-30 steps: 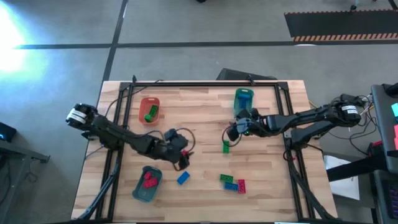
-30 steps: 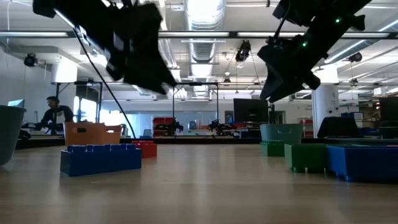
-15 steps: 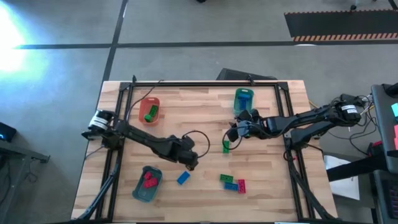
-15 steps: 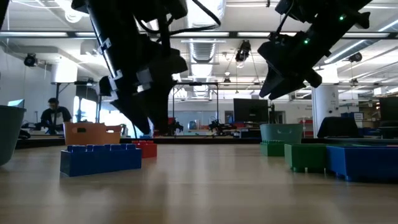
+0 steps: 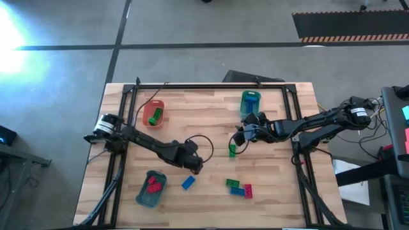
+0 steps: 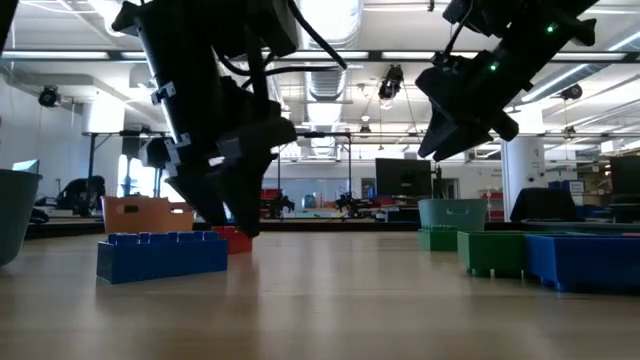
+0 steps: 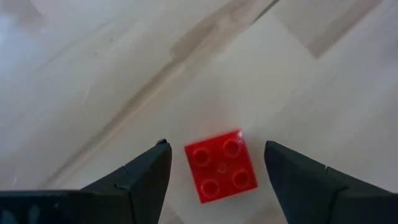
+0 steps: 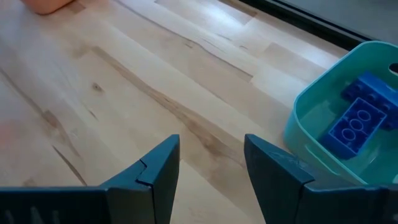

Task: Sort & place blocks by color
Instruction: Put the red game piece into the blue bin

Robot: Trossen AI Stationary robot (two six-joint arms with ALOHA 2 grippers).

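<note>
Wooden table (image 5: pixel 211 112) holds the blocks. Left gripper (image 7: pixel 214 163) sits low with fingers wide, 1 on each side of a red block (image 7: pixel 221 165), not touching it. Right gripper (image 8: pixel 211 158) hangs near the middle, fingers apart and holding nothing.

Pale wooden table (image 5: pixel 211 115) with dark frame, standing on grey floor. On it, orange-red tray (image 5: pixel 153 112) near far left, green tray (image 5: pixel 250 102) near far right, teal tray (image 5: pixel 151 189) at near left.

Bare wood around red block (image 7: pixel 221 165), left claw (image 7: pixel 216 163) straddling
</note>
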